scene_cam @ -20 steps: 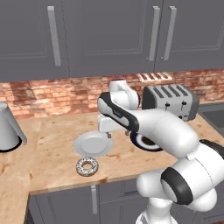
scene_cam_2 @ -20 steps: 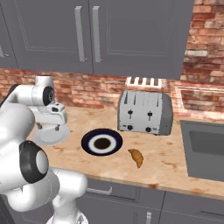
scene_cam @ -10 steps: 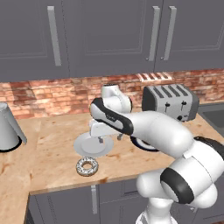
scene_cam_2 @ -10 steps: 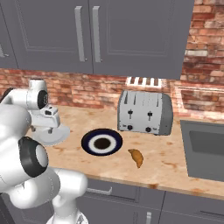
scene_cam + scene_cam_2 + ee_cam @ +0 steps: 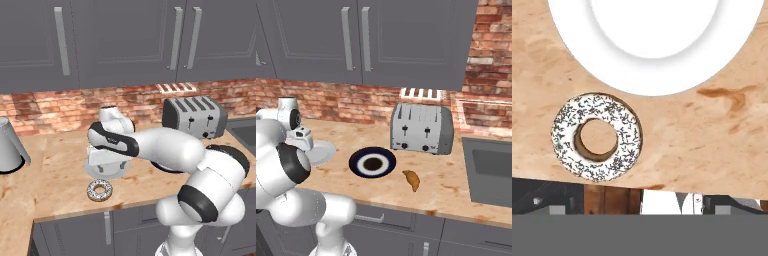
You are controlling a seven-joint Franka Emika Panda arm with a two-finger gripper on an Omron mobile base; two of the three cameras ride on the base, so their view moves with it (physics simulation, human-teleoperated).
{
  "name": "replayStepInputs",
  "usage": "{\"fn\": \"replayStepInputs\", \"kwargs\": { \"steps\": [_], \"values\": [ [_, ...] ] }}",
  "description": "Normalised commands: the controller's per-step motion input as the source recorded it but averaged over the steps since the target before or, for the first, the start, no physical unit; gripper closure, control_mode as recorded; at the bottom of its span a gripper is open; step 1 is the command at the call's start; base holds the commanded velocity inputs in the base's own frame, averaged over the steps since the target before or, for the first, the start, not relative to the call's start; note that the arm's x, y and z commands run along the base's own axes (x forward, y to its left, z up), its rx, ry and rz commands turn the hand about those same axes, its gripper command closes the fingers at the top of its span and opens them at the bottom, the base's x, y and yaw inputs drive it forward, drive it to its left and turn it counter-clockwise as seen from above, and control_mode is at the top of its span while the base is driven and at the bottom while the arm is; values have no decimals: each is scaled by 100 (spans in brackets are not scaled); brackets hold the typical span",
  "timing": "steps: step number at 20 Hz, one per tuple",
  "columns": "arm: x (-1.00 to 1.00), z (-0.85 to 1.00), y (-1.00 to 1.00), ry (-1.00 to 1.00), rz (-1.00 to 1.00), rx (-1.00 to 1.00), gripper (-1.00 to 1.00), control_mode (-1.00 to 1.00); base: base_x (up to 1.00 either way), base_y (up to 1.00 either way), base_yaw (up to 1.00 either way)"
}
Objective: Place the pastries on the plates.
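- Near the counter's front edge lies the doughnut [image 5: 100, 190], flat on the wood, white icing and dark sprinkles up; in the hand view it sits low and left [image 5: 597, 136], just beside the grey plate but not touching it.
- Being a ring, it has no long axis, so no wrist turn looks needed to suit it.
- Just behind it, toward the wall, stands the light grey plate [image 5: 92, 171], bare; the hand view shows its rim [image 5: 602, 70] close above the doughnut.
- The gripper [image 5: 106, 161] hangs over that plate, pointing down, jaws spread wide and holding nothing.
- The relation that matters: the doughnut lies forward of the gripper, toward the counter edge and slightly to one side, so I judge the hand must come back toward the edge and descend to straddle the ring.
- Further right rests the dark-rimmed plate [image 5: 372, 162], also bare, with the croissant [image 5: 412, 179] just beside it on the counter [image 5: 451, 190], toward the front.
- Behind those stands the toaster [image 5: 421, 128], and a kettle [image 5: 9, 152] sits far left.
- Neither pastry is on a plate yet.
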Motion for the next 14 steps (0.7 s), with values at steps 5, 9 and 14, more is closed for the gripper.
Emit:
{"fn": "replayStepInputs", "kwargs": {
  "steps": [5, 9, 14],
  "values": [
    [0, -49, 0, 0, 3, -3, -100, -100, 0, 0, 0],
    [0, -56, -1, 0, 3, 0, -100, -100, 0, 0, 0],
    [0, -42, 0, 0, 2, 0, -100, -100, 0, 0, 0]
  ]
}}
